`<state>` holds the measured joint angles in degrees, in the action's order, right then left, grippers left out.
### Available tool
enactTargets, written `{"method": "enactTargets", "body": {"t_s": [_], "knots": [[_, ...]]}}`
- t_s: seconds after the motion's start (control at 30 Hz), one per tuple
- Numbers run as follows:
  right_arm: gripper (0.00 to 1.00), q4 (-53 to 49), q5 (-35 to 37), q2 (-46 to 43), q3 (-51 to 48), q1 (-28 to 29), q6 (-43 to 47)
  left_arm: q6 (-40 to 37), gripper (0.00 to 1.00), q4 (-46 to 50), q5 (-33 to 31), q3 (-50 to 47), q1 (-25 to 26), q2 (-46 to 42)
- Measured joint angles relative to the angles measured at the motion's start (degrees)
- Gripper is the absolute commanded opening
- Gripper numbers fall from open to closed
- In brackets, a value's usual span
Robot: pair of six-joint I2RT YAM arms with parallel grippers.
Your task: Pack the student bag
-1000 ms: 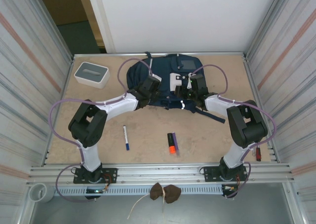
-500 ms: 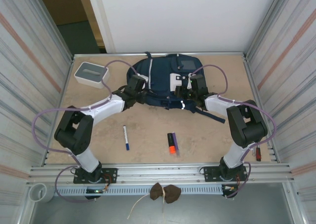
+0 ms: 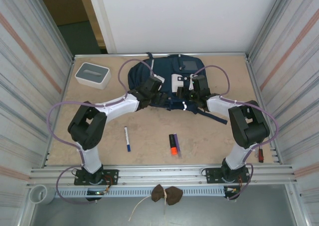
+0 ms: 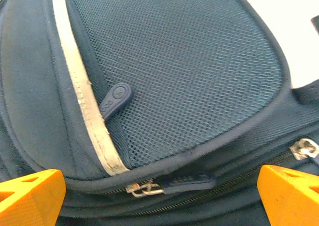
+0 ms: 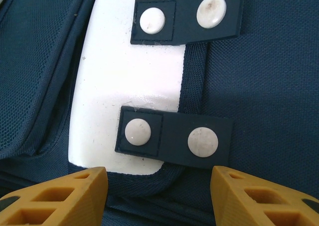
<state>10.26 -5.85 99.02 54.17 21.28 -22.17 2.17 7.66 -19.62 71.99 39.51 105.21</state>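
Left gripper (image 3: 152, 85) sits over the left-front of the student bag (image 3: 169, 69), fingers spread. In the left wrist view the orange fingertips (image 4: 30, 196) are at the bottom corners, pinching nothing, with a zip slider (image 4: 144, 188) between them. Right gripper (image 3: 185, 89) is over the bag's middle-right, also spread. Its pads (image 5: 55, 196) straddle the lower edge of a white patch (image 5: 124, 86) without closing on it.

Surface: tan board table (image 3: 149, 129), corrugated metal walls left and right, white panel at the back, dark doorway far left. On the board, left to right:
- white-and-grey box (image 3: 92, 75) in the far-left corner
- pen (image 3: 127, 138)
- black-and-orange marker with a purple pen beside it

The left pen and the marker lie well apart in front of the bag. The bag lies flat at the far middle edge, against the back panel. A brown cloth bundle (image 3: 166, 194) hangs off the near rail (image 3: 159, 173).

Hard to read:
- From above, the fingertips blend into the dark fabric and both arms cover the bag's near edge.
- The wrist views cut off the fingers at the frame bottom.
- There's a small red item (image 3: 260, 154) by the right arm; can't tell what it is.

Containers:
- The zip line under the mesh panel (image 4: 174, 61) looks shut, and a loose rubber pull (image 4: 115, 99) rests on the mesh beside a pale stripe (image 4: 84, 101).
- Two dark snap tabs (image 5: 174, 136) cross the white patch.
- Neither the bag's nor the box's contents are visible.
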Motion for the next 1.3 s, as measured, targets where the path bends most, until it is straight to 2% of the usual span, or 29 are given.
{"method": "enactTargets", "body": {"t_s": [0.17,0.3,0.4,0.63,0.87,0.97,1.2,1.3], "knots": [[0.56,0.00,-0.02,0.00,0.00,0.00,0.00,-0.63,0.94,0.09,-3.30,0.00,-0.55,0.92],[0.56,0.00,-0.20,0.00,-0.02,-0.11,0.02,-0.57,0.85,-0.83,-4.02,-1.49,-1.66,0.39],[0.56,0.02,-0.44,0.00,-0.07,-0.31,0.02,-0.33,0.74,-1.27,-3.69,-3.74,-1.97,-0.50],[0.56,0.02,-0.42,0.00,-0.09,-0.42,0.04,0.90,0.43,-0.50,1.25,-5.27,-3.65,-1.84],[0.56,0.13,-0.57,0.00,-0.33,-0.61,0.22,1.09,0.27,-0.15,5.16,-5.27,-5.57,-1.95],[0.56,0.13,-0.68,0.00,-0.35,-0.81,0.22,1.09,0.25,-0.15,6.91,-5.27,-6.34,-1.95],[0.56,-0.02,-1.22,-0.04,-0.35,-1.46,0.39,0.46,0.00,-0.42,12.50,-5.51,-7.21,-1.99],[0.57,-1.05,-1.27,-0.57,-0.35,-2.21,0.87,-0.63,0.00,-2.25,15.74,-7.23,-8.39,-2.51]]}}
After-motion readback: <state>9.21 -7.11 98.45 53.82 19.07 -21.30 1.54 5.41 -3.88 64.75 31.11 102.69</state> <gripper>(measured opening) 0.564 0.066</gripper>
